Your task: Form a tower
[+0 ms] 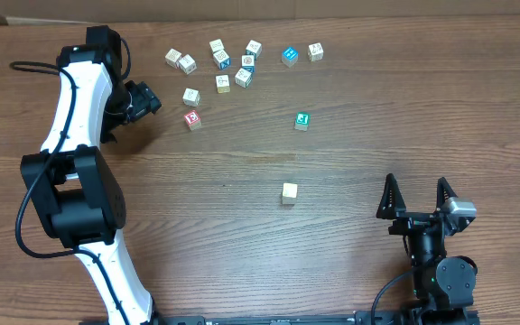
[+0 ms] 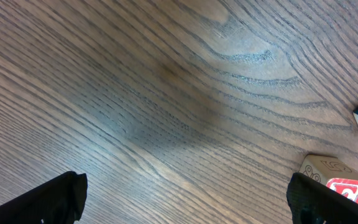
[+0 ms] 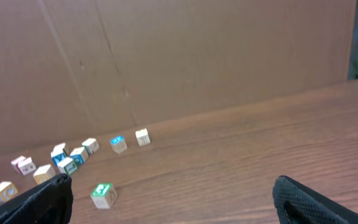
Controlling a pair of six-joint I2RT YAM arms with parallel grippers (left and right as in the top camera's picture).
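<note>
tower: unbuilt | green-faced cube alone mid-table | teal-faced cube far edge | pale cube nearer, apart

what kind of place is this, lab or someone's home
Probably a robot lab or test bench, not a home: two arms are mounted at a bare wood table, small letter cubes are scattered as practice objects, and a plain cardboard backdrop walls off the far edge.
</note>
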